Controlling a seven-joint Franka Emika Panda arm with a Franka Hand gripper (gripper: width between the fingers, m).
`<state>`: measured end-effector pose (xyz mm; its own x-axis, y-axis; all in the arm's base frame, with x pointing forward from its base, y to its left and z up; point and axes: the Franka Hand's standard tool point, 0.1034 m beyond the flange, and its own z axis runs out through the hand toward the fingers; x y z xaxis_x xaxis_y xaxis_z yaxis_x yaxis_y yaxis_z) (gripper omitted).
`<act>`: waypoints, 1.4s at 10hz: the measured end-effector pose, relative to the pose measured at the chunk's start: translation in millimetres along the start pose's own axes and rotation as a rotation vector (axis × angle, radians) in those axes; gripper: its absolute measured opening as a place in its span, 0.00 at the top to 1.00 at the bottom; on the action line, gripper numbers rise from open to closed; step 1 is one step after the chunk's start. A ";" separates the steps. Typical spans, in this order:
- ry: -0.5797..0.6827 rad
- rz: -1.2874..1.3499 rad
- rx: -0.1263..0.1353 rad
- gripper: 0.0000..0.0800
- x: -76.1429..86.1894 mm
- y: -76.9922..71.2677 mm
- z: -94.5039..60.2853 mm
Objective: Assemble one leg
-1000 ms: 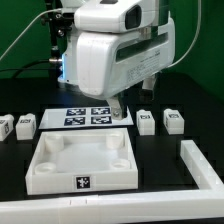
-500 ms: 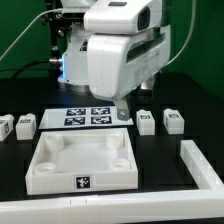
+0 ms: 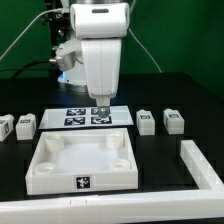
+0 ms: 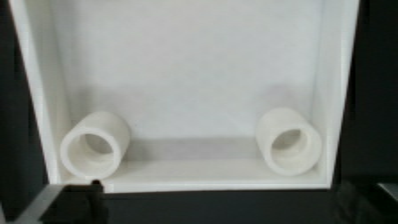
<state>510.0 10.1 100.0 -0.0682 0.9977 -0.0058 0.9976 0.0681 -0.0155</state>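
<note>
Gripper point(image 3: 101, 106) hovers empty, fingers spread, above the marker board point(image 3: 52, 120), seemingly heading for the socketed tray point(image 3: 50, 178).

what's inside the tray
The tray holds only its round corner sockets; the two in the wrist view are empty, floor bare. The legs lie outside it. In the exterior view its near wall hides the front strip of floor.

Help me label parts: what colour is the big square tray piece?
White tray piece, black-and-white tag on its front wall; best in the exterior view.
</note>
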 end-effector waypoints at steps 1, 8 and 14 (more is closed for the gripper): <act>-0.005 -0.101 0.002 0.19 -0.9 -0.4 0.8; 0.009 -0.027 0.060 0.19 -33.6 -53.9 39.7; 0.036 0.006 0.084 0.19 -29.5 -52.8 84.5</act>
<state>458.1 -23.5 16.5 -0.0604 0.9977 0.0297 0.9930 0.0630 -0.0998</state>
